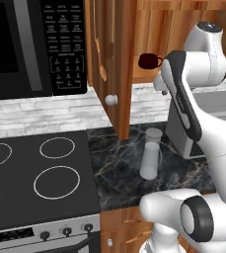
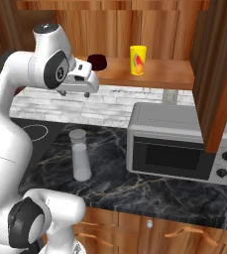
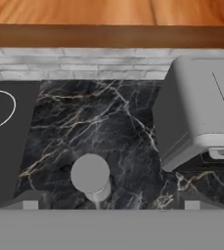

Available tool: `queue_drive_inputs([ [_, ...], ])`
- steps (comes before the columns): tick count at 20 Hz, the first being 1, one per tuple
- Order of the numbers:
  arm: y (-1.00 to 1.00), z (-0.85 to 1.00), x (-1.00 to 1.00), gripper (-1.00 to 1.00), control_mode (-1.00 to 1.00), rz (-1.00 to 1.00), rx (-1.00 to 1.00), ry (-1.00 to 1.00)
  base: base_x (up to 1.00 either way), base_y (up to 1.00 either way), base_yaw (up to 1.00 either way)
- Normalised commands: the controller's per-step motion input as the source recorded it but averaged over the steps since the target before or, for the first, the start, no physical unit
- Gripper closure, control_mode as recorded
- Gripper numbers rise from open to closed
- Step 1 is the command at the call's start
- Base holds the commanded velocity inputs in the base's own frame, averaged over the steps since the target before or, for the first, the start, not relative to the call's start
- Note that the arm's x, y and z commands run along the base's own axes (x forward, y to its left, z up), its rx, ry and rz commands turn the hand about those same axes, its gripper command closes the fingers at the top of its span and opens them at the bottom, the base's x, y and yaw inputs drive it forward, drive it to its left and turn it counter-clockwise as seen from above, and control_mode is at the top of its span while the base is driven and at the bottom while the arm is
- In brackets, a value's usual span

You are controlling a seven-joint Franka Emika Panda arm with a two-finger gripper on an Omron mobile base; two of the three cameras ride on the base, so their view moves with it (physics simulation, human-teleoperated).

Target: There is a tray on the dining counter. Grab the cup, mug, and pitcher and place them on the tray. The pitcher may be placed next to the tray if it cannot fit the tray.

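The dark maroon mug (image 2: pixel 99 62) stands on the wooden shelf (image 2: pixel 159 74), handle to one side, and appears as the mug (image 1: pixel 149 61) beside the arm's upper link. The yellow cup (image 2: pixel 138 60) with a red mark stands to its right on the same shelf. The clear grey pitcher (image 2: pixel 80 155) stands upright on the black marble counter; from above I look down on the pitcher's lid (image 3: pixel 90 175). My gripper (image 2: pixel 74 94) hangs open and empty at shelf height, just left of and below the mug, pointing down. The tray and the dining counter are out of view.
A grey toaster oven (image 2: pixel 177 144) sits on the black marble counter (image 2: pixel 135 186), right of the pitcher. An open wooden cabinet door (image 1: pixel 112 64) hangs left of the shelf, another door (image 2: pixel 219 69) on the right. A black stovetop (image 1: pixel 35 173) lies to the left, a microwave (image 1: pixel 30 44) above it.
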Motion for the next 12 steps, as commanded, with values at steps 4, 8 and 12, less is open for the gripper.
queue_drive_inputs([
  [4, -0.26, 0.37, -0.48, -1.00, -1.00, -0.09, 0.02, -0.07, 0.00, 0.00, 0.00],
  [8, -0.22, 0.23, -0.37, -1.00, -1.00, -0.13, 0.07, -0.08, 0.00, 0.00, 0.00],
  [12, -0.24, 0.09, -0.08, -1.00, -1.00, -0.15, 0.18, -0.11, 0.00, 0.00, 0.00],
])
